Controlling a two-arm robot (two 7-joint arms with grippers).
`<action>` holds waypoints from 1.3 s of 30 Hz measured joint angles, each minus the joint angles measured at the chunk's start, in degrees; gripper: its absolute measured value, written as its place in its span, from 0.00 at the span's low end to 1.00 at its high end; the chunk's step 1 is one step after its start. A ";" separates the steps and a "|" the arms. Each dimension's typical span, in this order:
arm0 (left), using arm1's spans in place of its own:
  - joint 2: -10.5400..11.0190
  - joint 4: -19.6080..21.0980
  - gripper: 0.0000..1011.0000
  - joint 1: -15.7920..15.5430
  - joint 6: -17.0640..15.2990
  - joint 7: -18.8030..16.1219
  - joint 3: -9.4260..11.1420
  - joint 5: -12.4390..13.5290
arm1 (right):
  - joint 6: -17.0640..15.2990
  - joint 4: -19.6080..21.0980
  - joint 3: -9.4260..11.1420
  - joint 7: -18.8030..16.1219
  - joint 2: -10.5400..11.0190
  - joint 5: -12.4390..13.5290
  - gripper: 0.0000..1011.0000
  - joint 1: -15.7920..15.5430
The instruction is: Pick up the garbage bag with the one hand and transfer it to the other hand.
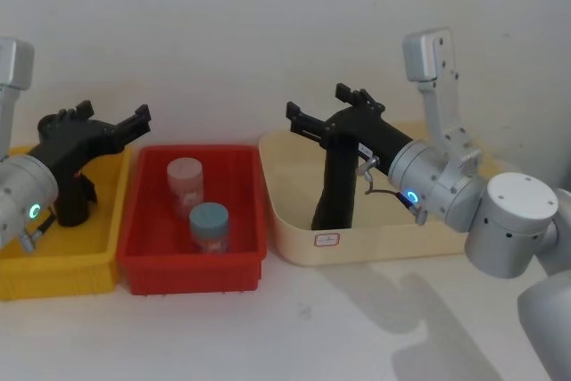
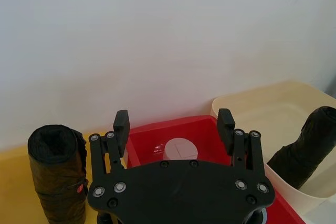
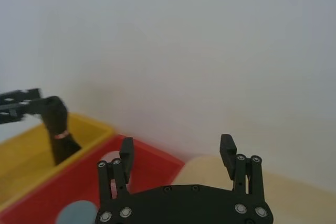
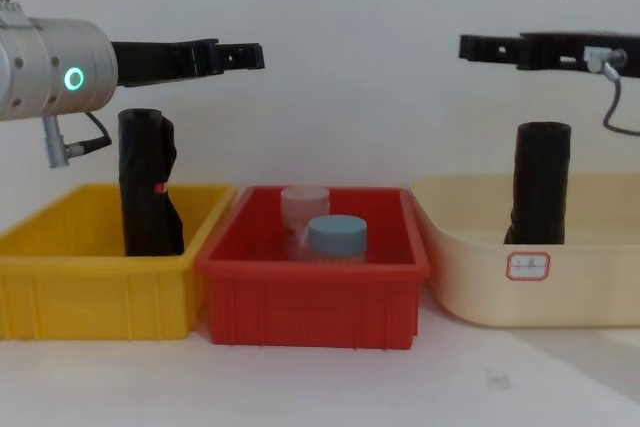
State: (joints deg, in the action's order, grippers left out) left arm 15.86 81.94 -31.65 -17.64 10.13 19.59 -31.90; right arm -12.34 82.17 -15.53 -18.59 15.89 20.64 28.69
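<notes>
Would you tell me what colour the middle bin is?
The middle bin is red, clearest in the chest view.

White table [image 1: 375, 332] — yellow bin [image 1: 53, 278], red bin [image 1: 192, 274], cream tub [image 1: 393, 243] in a row.

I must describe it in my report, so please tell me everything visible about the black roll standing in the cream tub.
The black roll is a plain, wrinkled cylinder that looks like tightly wound plastic film, with no marks visible. It stands about upright inside the cream tub, its lower end resting on the tub's floor. The right claw hangs open above it with a clear gap; the left claw is far off, by the yellow bin. Nothing grips it.
</notes>
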 joint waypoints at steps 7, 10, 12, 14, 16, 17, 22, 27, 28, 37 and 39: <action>0.00 0.08 0.99 0.17 0.08 -0.22 -0.11 0.04 | -0.60 3.15 -1.64 -3.67 1.28 1.24 0.99 -0.62; 0.01 0.09 0.99 0.22 0.09 -0.28 -0.13 0.04 | -1.01 3.86 -2.34 -4.86 1.65 1.48 0.99 -0.79; 0.01 0.10 0.99 0.24 0.10 -0.31 -0.15 0.04 | -1.45 4.46 -3.23 -5.88 2.05 1.59 0.99 -0.94; 0.01 0.11 0.99 0.26 0.11 -0.35 -0.16 0.05 | -1.86 4.89 -4.20 -6.79 2.36 1.60 0.99 -1.04; 0.01 0.13 0.99 0.28 0.12 -0.37 -0.17 0.05 | -2.19 5.02 -4.83 -7.39 2.53 1.59 0.99 -1.07; 0.01 0.14 0.99 0.29 0.13 -0.39 -0.18 0.05 | -2.48 5.10 -5.57 -7.86 2.69 1.52 0.99 -1.08; 0.01 0.15 0.99 0.31 0.15 -0.42 -0.22 0.05 | -3.24 5.12 -7.49 -9.08 2.87 1.13 0.99 -1.07; 0.01 0.16 0.99 0.33 0.16 -0.45 -0.24 0.04 | -3.85 4.78 -9.48 -10.14 2.90 0.68 0.99 -0.72; 0.01 0.16 0.99 0.34 0.16 -0.45 -0.24 0.04 | -3.92 4.69 -9.74 -10.26 2.90 0.59 0.99 -0.63; 0.01 0.16 0.99 0.37 0.16 -0.50 -0.24 0.04 | -4.48 2.81 -12.85 -11.05 2.73 -0.83 0.99 0.92; 0.01 0.16 0.99 0.38 0.16 -0.50 -0.24 0.04 | -4.53 2.42 -13.29 -11.13 2.66 -1.15 0.99 1.25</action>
State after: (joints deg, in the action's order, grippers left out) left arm 15.86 82.10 -31.27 -17.48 9.63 19.35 -31.87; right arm -16.87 84.60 -28.82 -29.73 18.55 19.50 29.95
